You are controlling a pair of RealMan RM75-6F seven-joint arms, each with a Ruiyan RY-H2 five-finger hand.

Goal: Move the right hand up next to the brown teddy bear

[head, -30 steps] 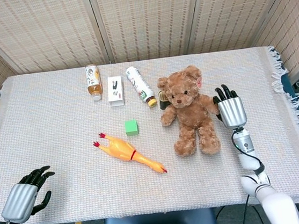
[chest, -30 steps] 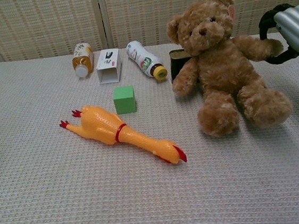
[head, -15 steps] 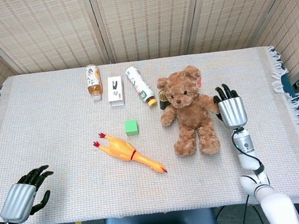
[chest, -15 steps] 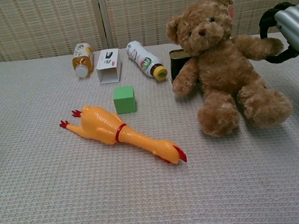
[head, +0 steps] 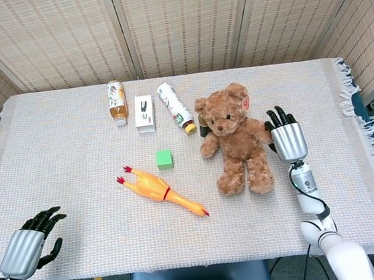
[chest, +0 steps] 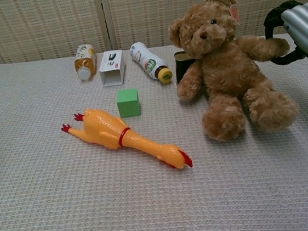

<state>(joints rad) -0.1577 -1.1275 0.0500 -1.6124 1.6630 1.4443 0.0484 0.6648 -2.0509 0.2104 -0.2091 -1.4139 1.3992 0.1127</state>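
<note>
The fluffy brown plush teddy bear [head: 236, 139] sat right-of-center on the counter, at nine o'clock from the right robot hand [head: 287, 137], whose loosely spread, empty fingers touched its paw.

One brown plush teddy bear [head: 234, 138]; one yellow rubber chicken with red feet [head: 160, 191]; one small green cube [head: 165, 159]; two plastic bottles lying down, one amber [head: 116, 101], one white-labelled [head: 175, 107]; one small white box [head: 144, 113]; one dark object behind the bear [chest: 181, 64], partly hidden.

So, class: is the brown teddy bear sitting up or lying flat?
Sitting up: in the chest view the brown teddy bear has its head raised, legs stretched forward.
</note>
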